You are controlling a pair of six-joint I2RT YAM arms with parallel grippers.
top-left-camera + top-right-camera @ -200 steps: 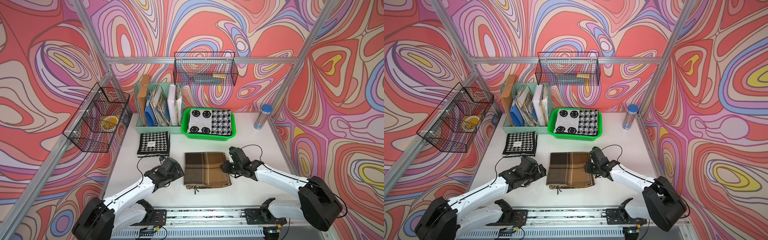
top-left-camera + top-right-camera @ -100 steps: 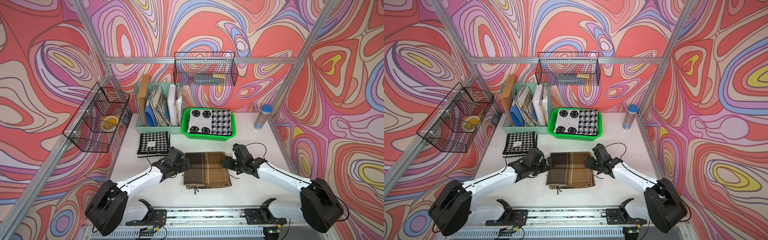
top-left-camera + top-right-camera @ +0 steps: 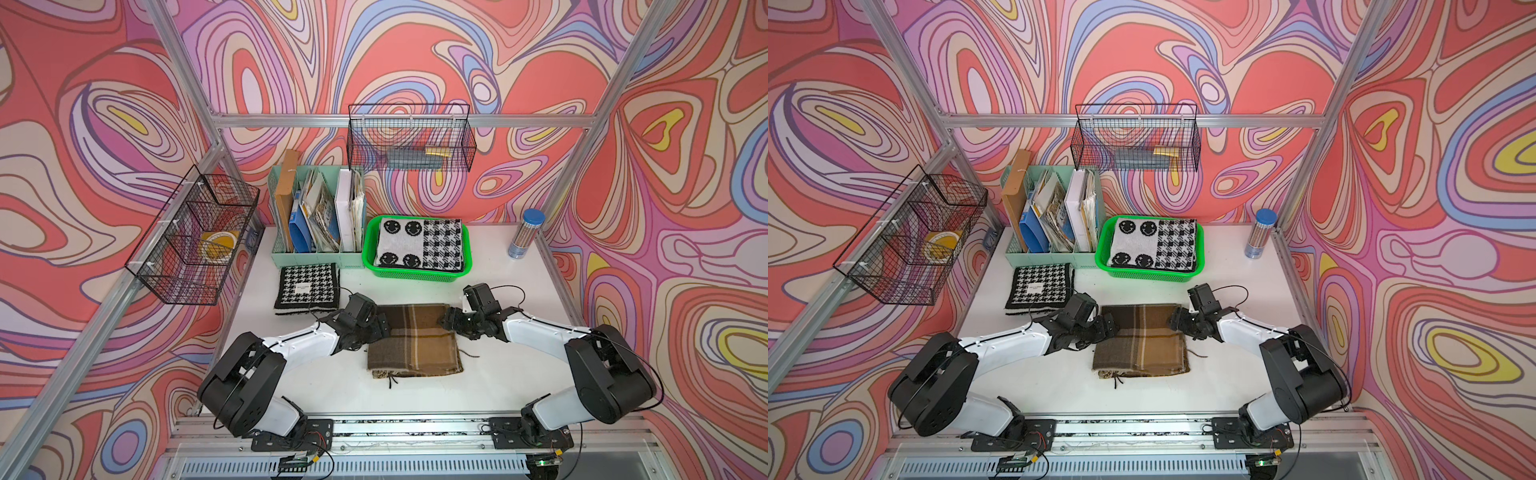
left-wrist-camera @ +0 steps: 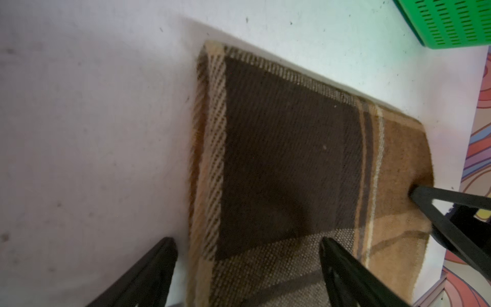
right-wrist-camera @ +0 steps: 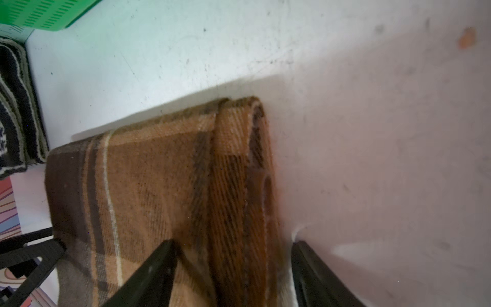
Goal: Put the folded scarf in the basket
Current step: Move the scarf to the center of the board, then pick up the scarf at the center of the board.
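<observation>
Brown plaid scarf (image 3: 413, 338) lies folded flat mid-worktop (image 3: 490, 386), toward the front edge; not yet lifted. Left tool (image 3: 383, 326) and right tool (image 3: 445, 322) stand with jaws apart, straddling the scarf's left and right edges near its far corners. Each has one finger over cloth and one over bare worktop, with nothing gripped. Basket (image 3: 415, 275) sits at the back edge, already holding a smiley-and-check cloth (image 3: 419, 249). Remaining, I judge: pinch, lift, carry, place.

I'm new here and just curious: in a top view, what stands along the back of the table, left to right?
First the file organizer, then the green basket, then the blue-capped tube.
</observation>
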